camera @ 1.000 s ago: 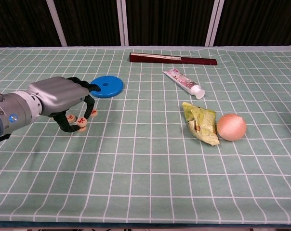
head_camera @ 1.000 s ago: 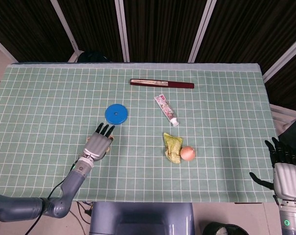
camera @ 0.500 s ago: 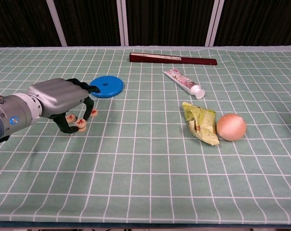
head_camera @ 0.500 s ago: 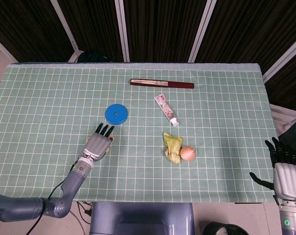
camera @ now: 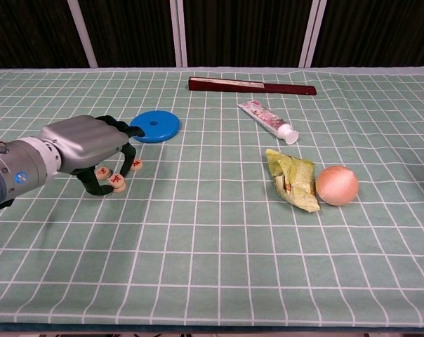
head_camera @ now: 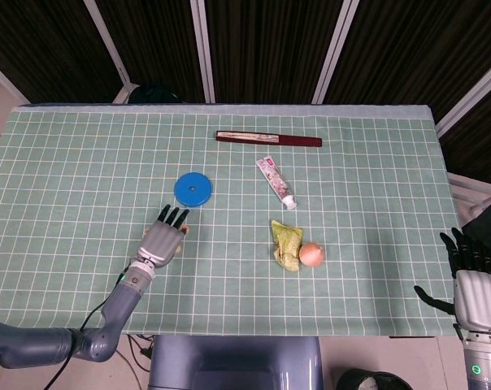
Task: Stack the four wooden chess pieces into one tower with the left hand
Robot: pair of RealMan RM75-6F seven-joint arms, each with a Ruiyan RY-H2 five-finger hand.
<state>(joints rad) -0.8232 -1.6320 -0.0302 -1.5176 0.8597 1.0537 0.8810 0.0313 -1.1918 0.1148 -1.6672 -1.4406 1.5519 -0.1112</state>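
My left hand (camera: 82,145) arches over the wooden chess pieces, small round discs with red marks lying on the green cloth. Four show: one (camera: 137,165) by the fingertips, one (camera: 117,182) between the thumb tip and a finger, resting on another, and one (camera: 103,172) under the palm. Whether the hand pinches the middle piece is unclear. From the head view, my left hand (head_camera: 164,239) partly covers them, with two pieces showing at its right edge and one at its left. My right hand (head_camera: 471,284) hangs off the table's right edge, fingers apart, holding nothing.
A blue disc (camera: 154,126) lies just beyond the left hand. A toothpaste tube (camera: 268,121), a green packet (camera: 293,180) and an orange ball (camera: 337,184) sit to the right. A dark red flat box (camera: 252,86) lies at the back.
My left hand has drawn back slightly to the left. The piece between thumb and finger has shifted a little toward me. The right hand has not moved.
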